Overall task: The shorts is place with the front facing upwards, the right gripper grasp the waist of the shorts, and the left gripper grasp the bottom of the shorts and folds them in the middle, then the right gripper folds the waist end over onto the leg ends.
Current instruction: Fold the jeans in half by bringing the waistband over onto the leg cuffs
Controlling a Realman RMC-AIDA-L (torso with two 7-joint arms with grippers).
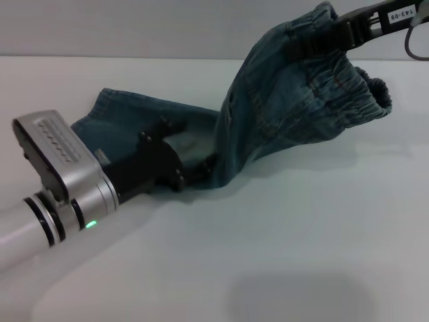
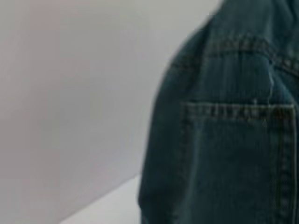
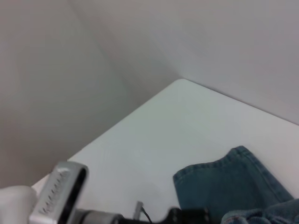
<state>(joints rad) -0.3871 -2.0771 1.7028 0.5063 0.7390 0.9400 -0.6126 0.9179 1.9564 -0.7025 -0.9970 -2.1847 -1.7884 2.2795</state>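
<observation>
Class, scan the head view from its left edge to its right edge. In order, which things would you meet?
Left arm's silver wrist housing → left gripper down at the leg end → denim shorts, waist lifted → right gripper holding the waist, all above the white table.

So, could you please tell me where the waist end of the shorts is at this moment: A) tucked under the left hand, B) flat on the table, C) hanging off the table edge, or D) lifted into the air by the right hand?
D: the right hand holds the shorts waist up above the table.
</observation>
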